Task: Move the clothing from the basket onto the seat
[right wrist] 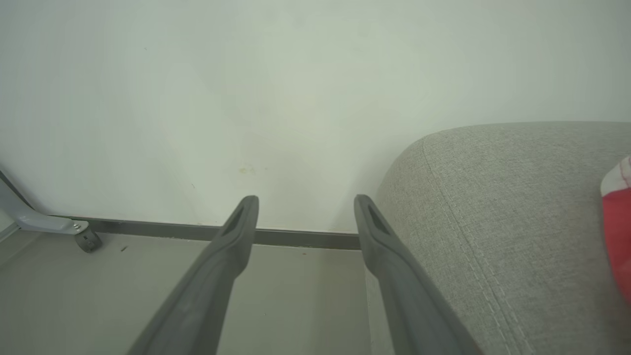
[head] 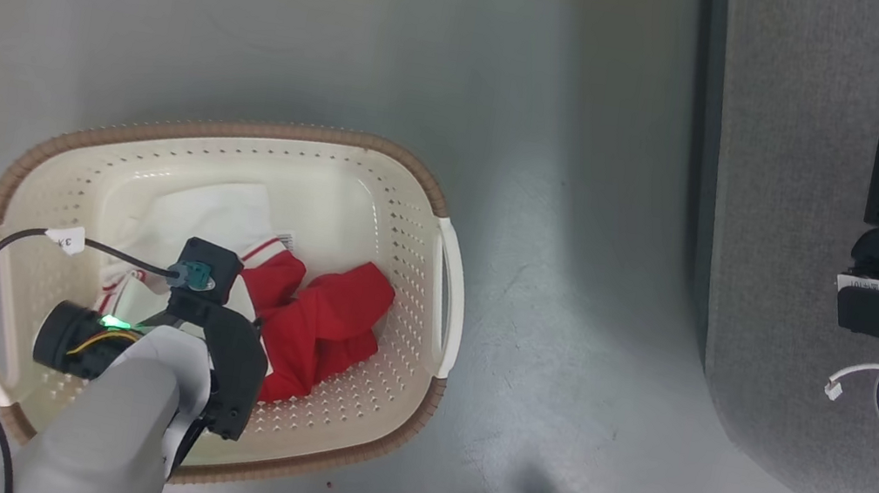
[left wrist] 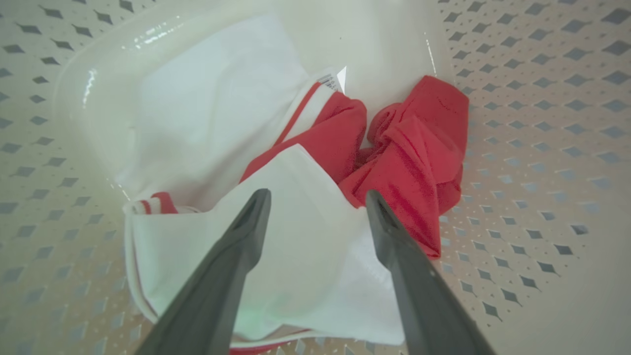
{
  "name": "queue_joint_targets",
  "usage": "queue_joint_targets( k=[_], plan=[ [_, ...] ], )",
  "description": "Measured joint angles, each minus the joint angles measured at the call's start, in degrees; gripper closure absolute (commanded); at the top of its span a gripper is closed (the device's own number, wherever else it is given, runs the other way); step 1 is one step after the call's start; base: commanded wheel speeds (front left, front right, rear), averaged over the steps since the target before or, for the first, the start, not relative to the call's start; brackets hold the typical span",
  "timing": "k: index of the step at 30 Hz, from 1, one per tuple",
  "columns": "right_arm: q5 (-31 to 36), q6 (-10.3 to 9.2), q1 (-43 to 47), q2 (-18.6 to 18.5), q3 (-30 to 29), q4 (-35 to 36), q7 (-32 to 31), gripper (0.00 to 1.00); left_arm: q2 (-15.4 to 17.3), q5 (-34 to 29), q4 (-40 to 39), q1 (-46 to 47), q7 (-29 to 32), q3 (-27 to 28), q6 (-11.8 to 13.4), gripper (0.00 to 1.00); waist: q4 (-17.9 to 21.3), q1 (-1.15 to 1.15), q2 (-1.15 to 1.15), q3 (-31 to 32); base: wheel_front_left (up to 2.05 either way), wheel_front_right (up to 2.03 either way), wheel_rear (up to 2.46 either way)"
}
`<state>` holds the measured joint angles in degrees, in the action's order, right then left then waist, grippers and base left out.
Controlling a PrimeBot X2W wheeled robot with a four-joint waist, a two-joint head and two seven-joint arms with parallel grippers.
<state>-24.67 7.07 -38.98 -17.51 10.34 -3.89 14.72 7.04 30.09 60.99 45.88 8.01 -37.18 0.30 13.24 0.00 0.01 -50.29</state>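
While my left jaws stand apart just over the crumpled red-and-white fabric clothing in the oval cream perforated plastic basket on the glossy grey floor, my right jaws, apart and empty, hover over the coarse grey woven sofa seat. Plain pale wall, dark skirting behind. Another red-white piece lies on sofa.

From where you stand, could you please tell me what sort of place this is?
Probably a living room or a mock-up of one: a grey fabric sofa stands by a plain wall, and a laundry basket of clothing sits on the floor.
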Motion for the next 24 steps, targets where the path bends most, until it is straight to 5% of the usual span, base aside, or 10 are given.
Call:
queue_joint_targets(
  k=[8, 22, 23, 24],
  plan=[
    [-0.02, 0.01, -1.27, 0.54, 1.11, -0.56, 0.0, 0.0, 0.07, -0.02, 4.44, 0.87, 2.64, -0.14, 2.26, 0.0, 1.51, 0.0, 0.0, -2.06, 0.0, 0.0, 0.0],
    [-0.1, 0.01, -1.51, 0.56, 1.79, -1.68, 0.0, 0.0, -0.36, -2.86, 9.0, 2.99, 7.3, -3.43, 2.22, 0.0, 3.14, 0.0, -0.01, -4.13, 0.0, 0.0, 0.0],
    [-0.1, 0.01, -1.51, 0.57, 1.85, -1.7, 0.0, 0.0, -0.36, -3.05, 9.06, 3.27, 7.54, -3.56, 2.21, 0.02, 3.19, 0.0, -0.01, -4.17, 0.0, 0.0, 0.0],
    [-0.1, 0.01, -1.52, 0.58, 1.86, -1.79, 0.0, 0.0, -0.36, -3.03, 9.03, 3.47, 7.53, -3.47, 2.21, 0.25, 3.22, 0.0, -0.01, -4.22, 0.0, 0.0, 0.0]
  ],
)
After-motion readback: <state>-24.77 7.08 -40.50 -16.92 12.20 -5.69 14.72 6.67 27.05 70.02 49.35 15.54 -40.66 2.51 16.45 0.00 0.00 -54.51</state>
